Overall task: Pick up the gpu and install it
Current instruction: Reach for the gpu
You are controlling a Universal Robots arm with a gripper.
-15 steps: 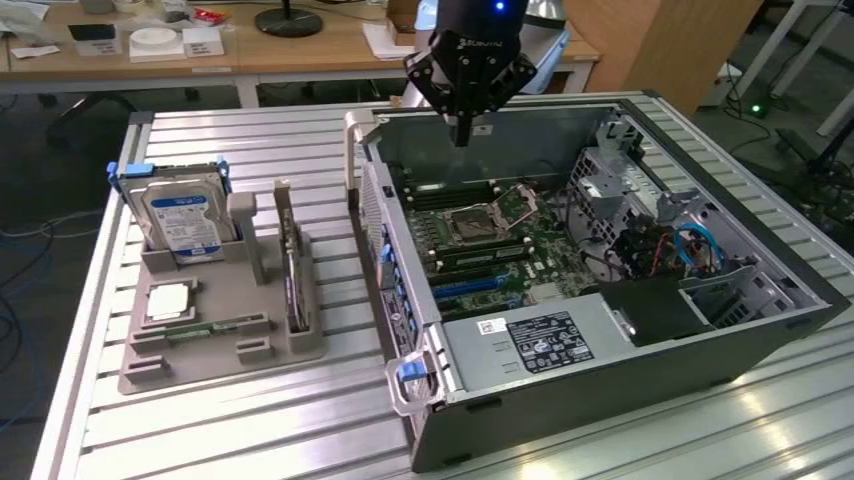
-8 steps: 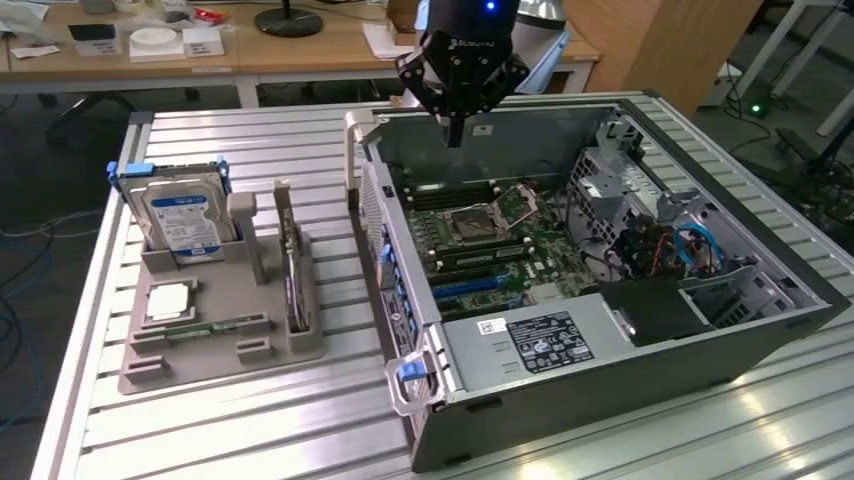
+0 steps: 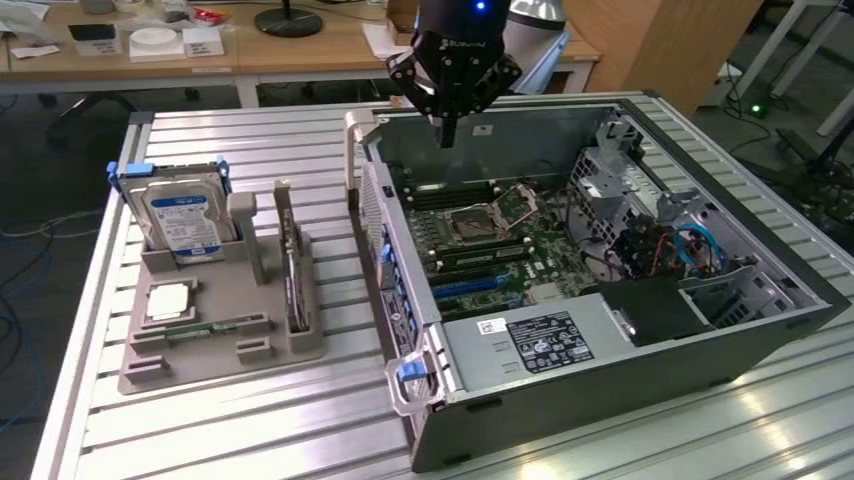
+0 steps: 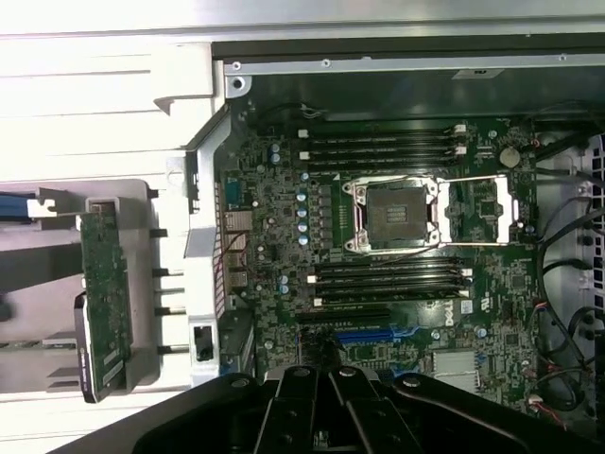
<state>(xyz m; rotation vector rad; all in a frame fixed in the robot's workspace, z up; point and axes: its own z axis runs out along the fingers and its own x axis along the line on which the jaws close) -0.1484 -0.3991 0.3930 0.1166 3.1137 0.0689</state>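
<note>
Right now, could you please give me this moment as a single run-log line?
black claw: shut, empty, above open black computer case | thin green circuit-board gpu: upright in grey holder tray, not yet picked

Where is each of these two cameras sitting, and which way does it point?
Exterior view: off the arm, raised, looking down across the table at the open computer case and the gpu upright in its gray holder; the shut gripper hangs over the case.
Wrist view: on the wrist, looking down into the case at the motherboard; the gripper's black fingers show.
Both show the motherboard, its open CPU socket and the gpu.
</note>
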